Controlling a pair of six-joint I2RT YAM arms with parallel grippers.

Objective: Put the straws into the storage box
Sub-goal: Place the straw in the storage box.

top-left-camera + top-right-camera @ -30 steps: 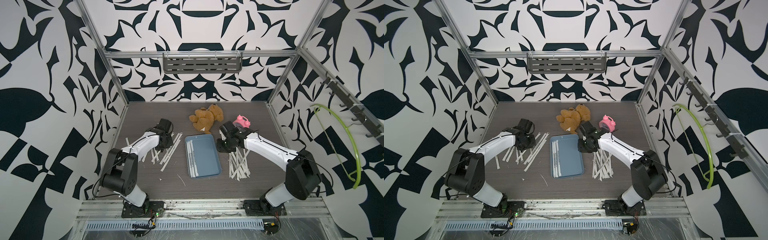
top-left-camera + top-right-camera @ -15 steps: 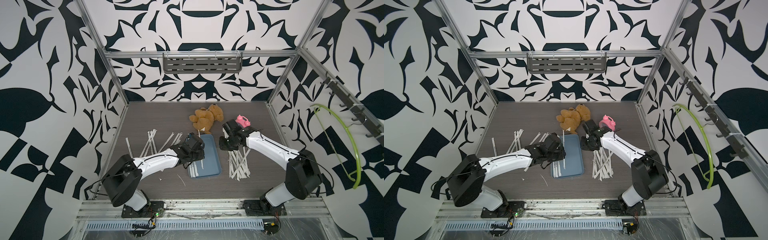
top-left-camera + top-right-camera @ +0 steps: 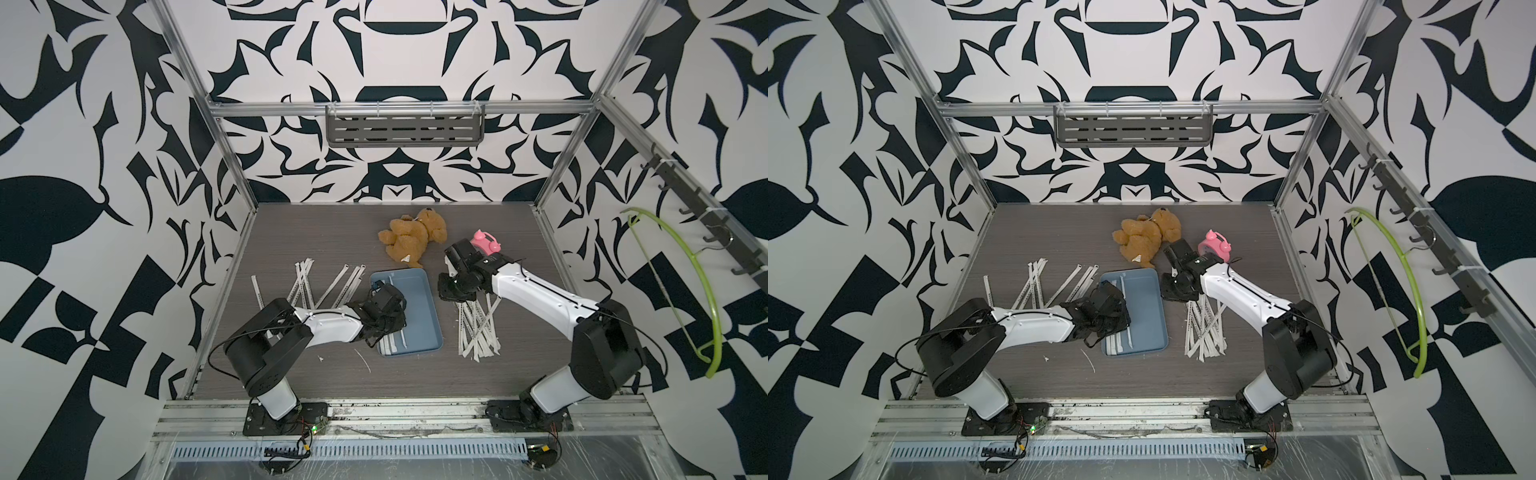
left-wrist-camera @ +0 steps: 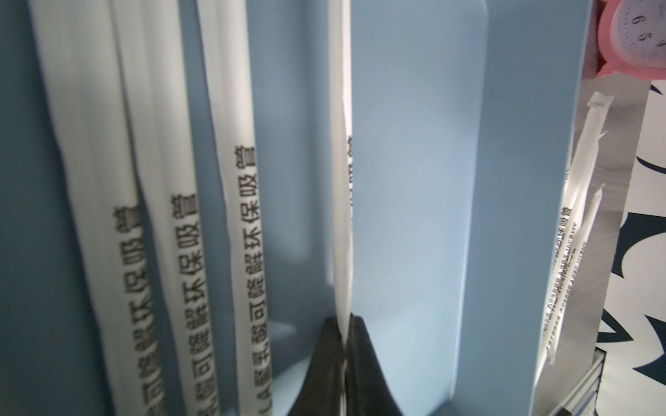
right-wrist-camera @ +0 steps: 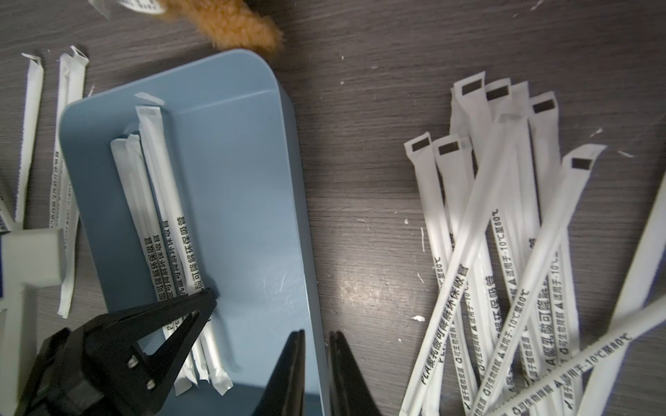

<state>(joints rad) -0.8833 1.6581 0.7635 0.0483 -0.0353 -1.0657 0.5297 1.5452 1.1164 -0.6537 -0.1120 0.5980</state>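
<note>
Left arm (image 3: 332,328) low over storage box (image 3: 424,316), jaws pinched on a straw (image 4: 340,216); right arm's (image 3: 536,291) jaws nearly shut, hovering above its rim.

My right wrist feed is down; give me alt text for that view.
The right pincer hovers above the wall of the blue-grey storage box, which holds a few wrapped straws with the left pincer shut over them. A loose pile of straws lies on the dark table beside the box, and a teddy bear's paw shows beyond it.
</note>
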